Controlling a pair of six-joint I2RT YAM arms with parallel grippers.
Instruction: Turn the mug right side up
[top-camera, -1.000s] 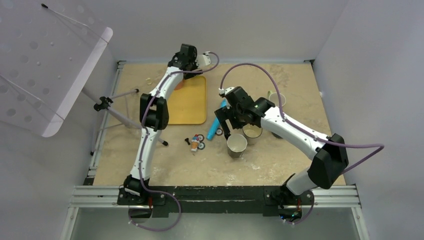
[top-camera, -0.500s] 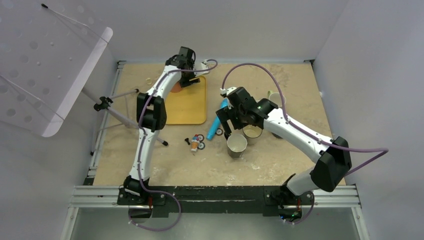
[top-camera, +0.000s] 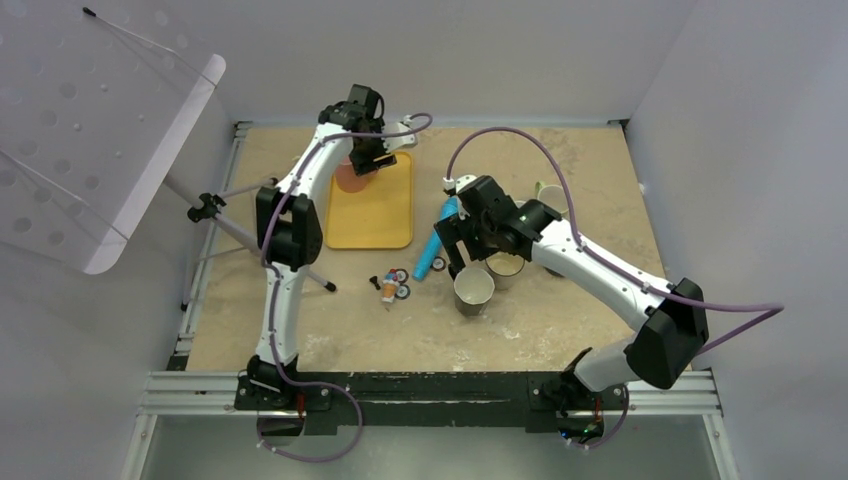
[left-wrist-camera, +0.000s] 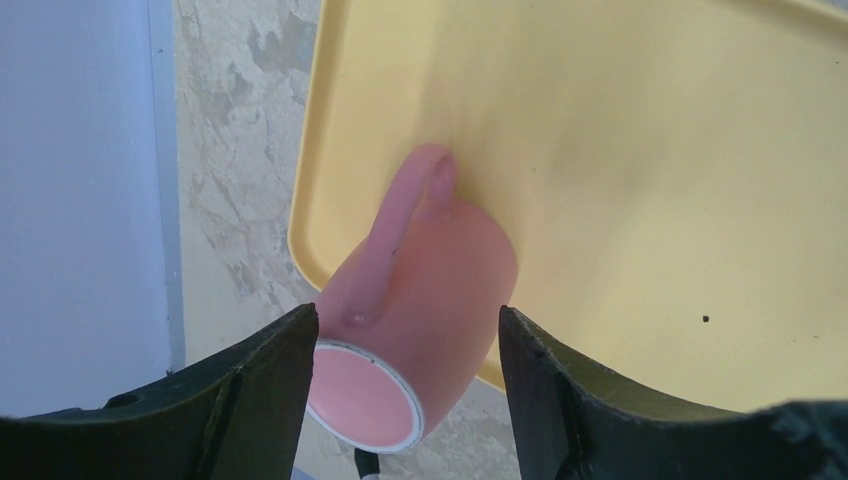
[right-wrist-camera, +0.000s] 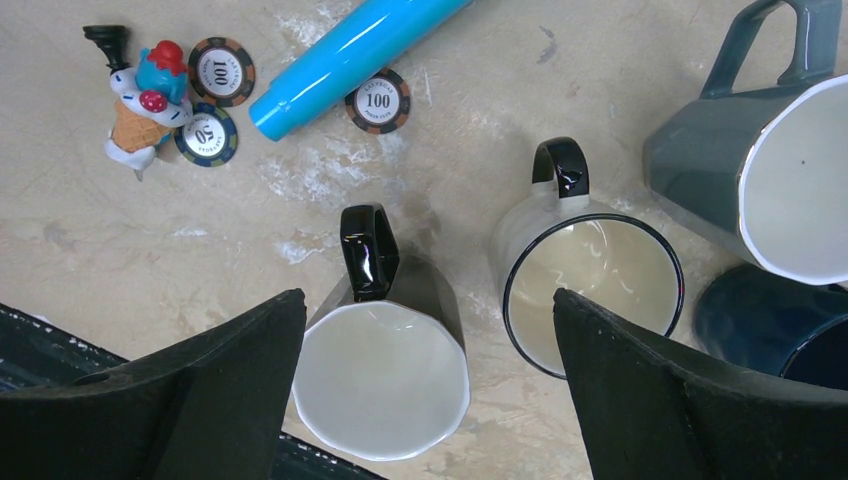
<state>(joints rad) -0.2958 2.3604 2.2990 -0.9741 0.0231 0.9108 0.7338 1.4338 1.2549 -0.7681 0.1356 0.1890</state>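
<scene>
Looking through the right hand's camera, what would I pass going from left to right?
Ice-cream cone toy → black mug → white mug with black rim → grey mug.

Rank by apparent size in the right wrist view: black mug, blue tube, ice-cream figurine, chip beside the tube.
1. black mug, though nearest the camera, so unsure against the tube
2. blue tube, cropped
3. ice-cream figurine
4. chip
</scene>
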